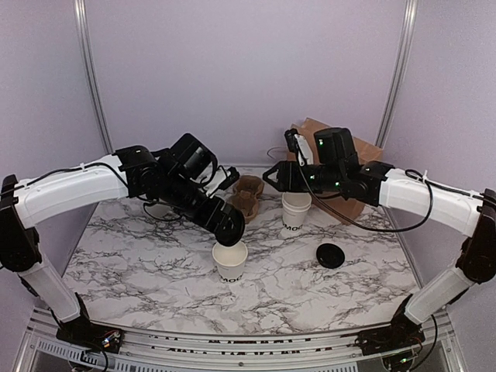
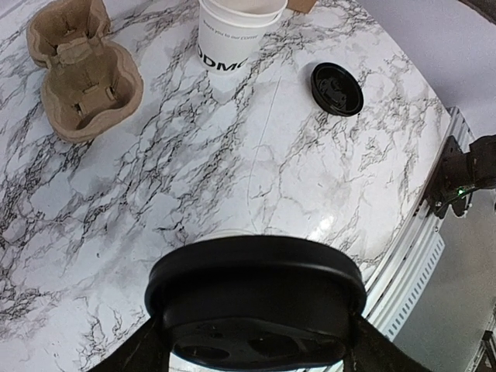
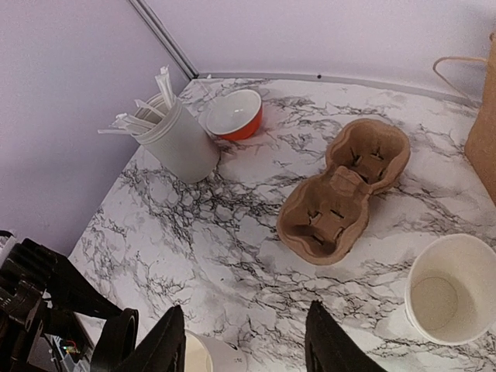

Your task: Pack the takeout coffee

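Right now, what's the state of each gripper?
Left gripper: closed on a black lid, above a white paper cup.
Right gripper: open, holding nothing.

Soft, even light from overhead leaves the marble table (image 1: 155, 256) bright from edge to edge, with no hard highlights. Shadows are short and faint: a pale grey smudge lies beside the lidless cup (image 1: 296, 209) near the table's far edge, another under the cardboard carrier (image 2: 81, 81). A mild sheen whitens the marble towards the table's near edge in the left wrist view, where the black lid (image 2: 256, 302) fills the bottom of the frame, too close for sharp focus. Wide lenses bow the table's near edge in the top and left wrist views; the top view is slightly soft
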Action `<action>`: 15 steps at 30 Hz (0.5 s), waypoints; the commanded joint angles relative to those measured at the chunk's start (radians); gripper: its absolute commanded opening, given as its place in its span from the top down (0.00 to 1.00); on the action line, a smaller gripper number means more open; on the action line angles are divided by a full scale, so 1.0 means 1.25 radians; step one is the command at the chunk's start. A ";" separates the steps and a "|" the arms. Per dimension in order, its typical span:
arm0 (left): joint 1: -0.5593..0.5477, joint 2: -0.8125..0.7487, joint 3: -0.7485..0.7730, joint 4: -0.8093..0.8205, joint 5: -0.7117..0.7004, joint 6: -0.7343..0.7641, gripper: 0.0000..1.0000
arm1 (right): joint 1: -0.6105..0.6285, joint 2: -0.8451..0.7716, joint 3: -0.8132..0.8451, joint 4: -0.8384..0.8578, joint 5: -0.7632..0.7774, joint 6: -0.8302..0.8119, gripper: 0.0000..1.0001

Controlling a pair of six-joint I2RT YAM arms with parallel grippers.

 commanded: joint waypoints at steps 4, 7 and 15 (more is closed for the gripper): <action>-0.029 0.065 0.063 -0.137 -0.062 -0.001 0.25 | -0.006 -0.007 -0.030 0.014 0.001 -0.005 0.50; -0.038 0.081 0.072 -0.156 -0.071 0.000 0.24 | -0.006 -0.006 -0.038 0.019 -0.006 -0.003 0.50; -0.051 0.110 0.089 -0.182 -0.092 -0.001 0.24 | -0.006 -0.006 -0.052 0.026 -0.012 0.001 0.50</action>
